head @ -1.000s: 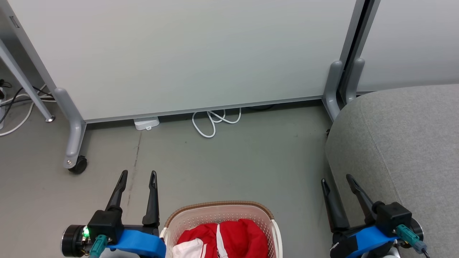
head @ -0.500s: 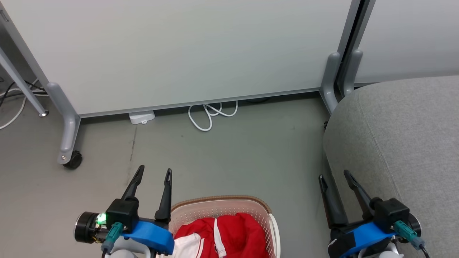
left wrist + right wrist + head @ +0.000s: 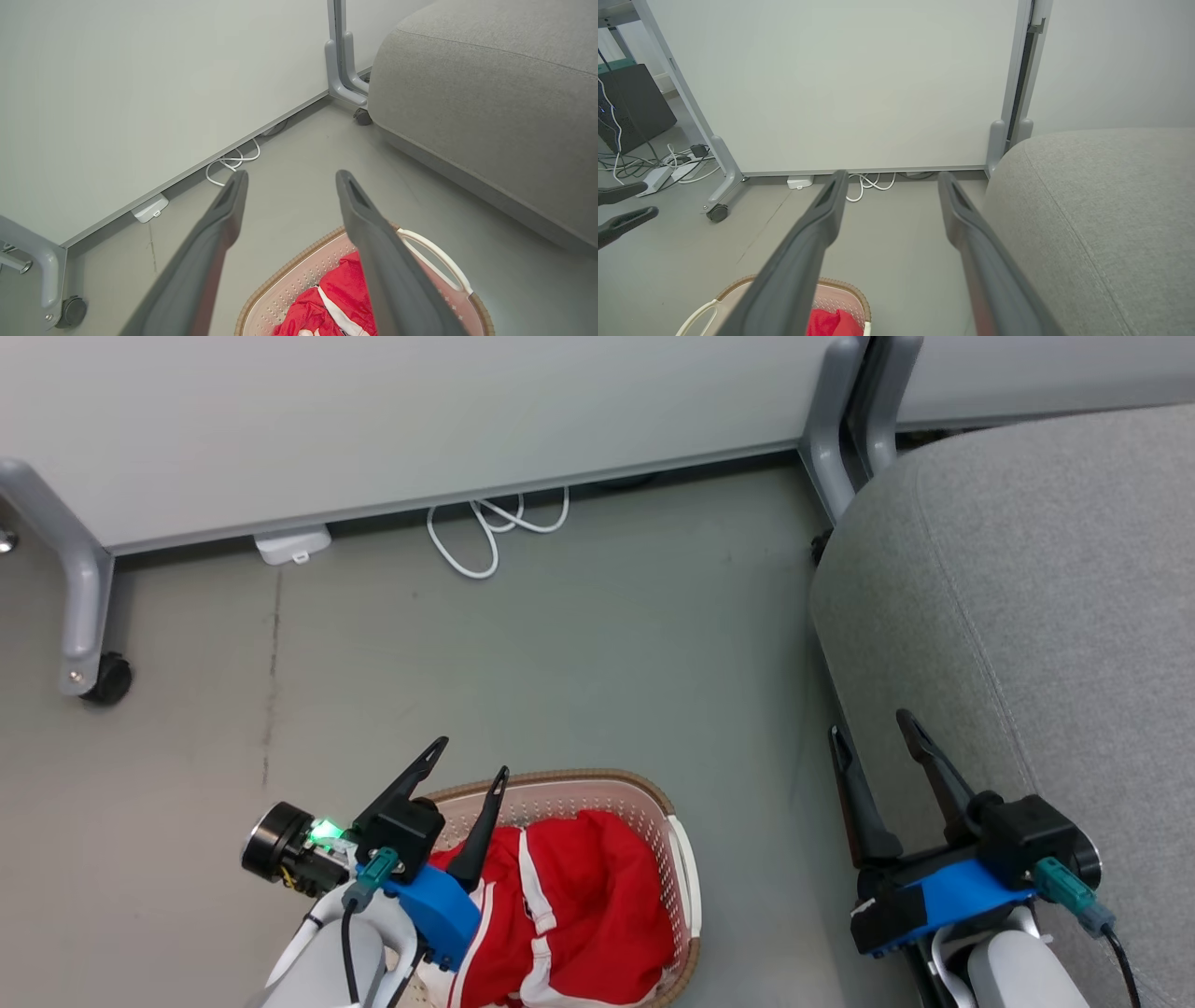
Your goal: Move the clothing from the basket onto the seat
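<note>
Awaiting transfer: clothing (image 3: 569, 905) heaped in basket (image 3: 686, 868) on floor (image 3: 560, 663), none yet on seat (image 3: 1046, 597) at right; left gripper (image 3: 471, 756) over basket's left rim, right gripper (image 3: 868, 725) beside seat, fingers of both wide apart, holding nothing.

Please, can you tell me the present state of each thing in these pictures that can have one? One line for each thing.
clothing: crumpled, lying inside the basket, not gripped.
basket: upright on the floor, holding the clothing.
seat: bare where visible, no clothing on it yet.
left hand: open, holding nothing, over the basket's left side.
right hand: open, holding nothing, beside the seat's edge.
white cable: loosely looped on the floor.
</note>
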Motion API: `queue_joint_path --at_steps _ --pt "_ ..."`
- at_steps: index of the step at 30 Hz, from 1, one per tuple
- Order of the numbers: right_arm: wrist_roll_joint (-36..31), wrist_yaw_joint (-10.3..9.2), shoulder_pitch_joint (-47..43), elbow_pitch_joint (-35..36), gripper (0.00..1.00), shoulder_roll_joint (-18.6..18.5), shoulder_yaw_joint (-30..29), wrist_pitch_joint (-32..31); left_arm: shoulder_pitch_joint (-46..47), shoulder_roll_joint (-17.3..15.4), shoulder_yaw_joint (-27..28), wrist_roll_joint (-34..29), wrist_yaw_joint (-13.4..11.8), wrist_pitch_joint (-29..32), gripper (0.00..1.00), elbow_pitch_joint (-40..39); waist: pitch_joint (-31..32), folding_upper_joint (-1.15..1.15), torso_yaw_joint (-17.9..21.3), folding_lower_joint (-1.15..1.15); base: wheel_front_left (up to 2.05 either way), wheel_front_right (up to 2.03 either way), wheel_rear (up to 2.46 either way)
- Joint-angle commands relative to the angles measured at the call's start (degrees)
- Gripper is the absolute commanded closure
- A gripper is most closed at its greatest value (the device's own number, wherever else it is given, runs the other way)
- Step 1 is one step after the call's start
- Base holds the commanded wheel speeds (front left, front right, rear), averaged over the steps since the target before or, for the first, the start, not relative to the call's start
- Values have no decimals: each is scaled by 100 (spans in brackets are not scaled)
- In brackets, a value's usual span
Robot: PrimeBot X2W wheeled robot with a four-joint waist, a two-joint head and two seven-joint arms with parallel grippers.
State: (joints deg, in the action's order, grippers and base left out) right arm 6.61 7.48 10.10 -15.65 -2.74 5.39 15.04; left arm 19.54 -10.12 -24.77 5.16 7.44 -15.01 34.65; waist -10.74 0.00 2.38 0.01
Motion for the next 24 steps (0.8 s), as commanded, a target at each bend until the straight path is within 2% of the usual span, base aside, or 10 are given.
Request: queue_joint_path --at_steps 1,11,17,19,20,24 --pt "13 3 138 49 0 -25 14 22 244 -110 -235 81 3 -27 0 154 -375 0 176 -1 0 0 0" --pt "-78 3 632 265 0 -23 60 22 1256 -519 -2138 391 4 -26 0 1154 -1390 0 383 -1 0 0 0" --pt "-106 3 936 363 0 -24 134 22 1814 -574 -3361 614 4 -26 0 1988 -1931 0 455 -1 0 0 0" --pt "-117 3 979 383 0 -24 143 22 1891 -577 -3557 650 4 -26 0 2091 -2012 0 463 -1 0 0 0" --pt "-151 3 1068 420 0 -24 157 22 2038 -586 -3915 725 4 -26 0 2274 -2181 0 483 -1 0 0 0" --pt "-195 3 1252 485 0 -24 153 21 2347 -605 -4538 878 4 -26 0 2555 -2509 0 518 -1 0 0 0"
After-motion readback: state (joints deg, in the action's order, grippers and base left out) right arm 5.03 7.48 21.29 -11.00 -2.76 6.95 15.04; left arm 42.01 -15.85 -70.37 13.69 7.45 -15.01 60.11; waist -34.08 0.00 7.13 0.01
